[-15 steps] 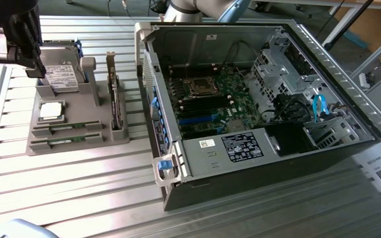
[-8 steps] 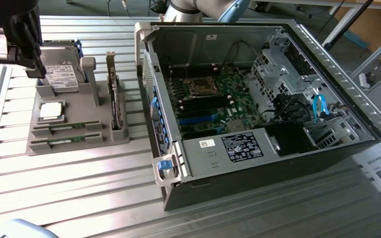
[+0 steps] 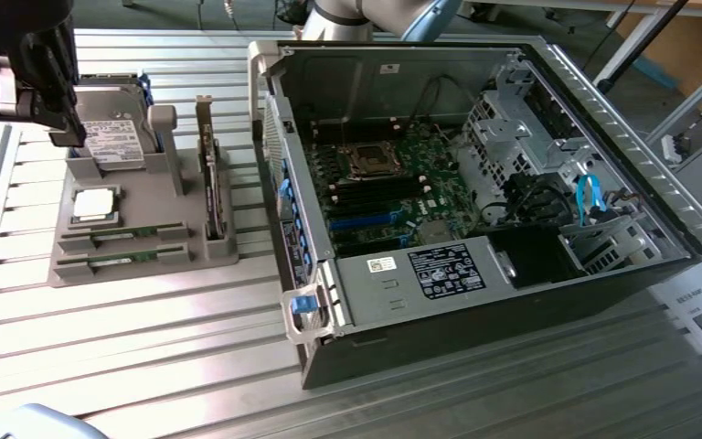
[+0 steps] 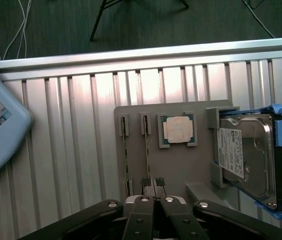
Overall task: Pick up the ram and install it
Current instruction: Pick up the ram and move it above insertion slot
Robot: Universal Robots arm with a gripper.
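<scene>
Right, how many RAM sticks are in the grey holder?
2. One ram stick sits in the grey holder slot beside the CPU chip; the second ram stick in the next slot outward.

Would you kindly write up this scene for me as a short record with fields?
pincer: shut, nothing between its fingers, over the grey holder
ram sticks: two, both sitting in holder slots
CPU chip: lying flat in the holder, beside the sticks
hard drive: standing on edge in the holder
computer case: open, motherboard exposed
</scene>
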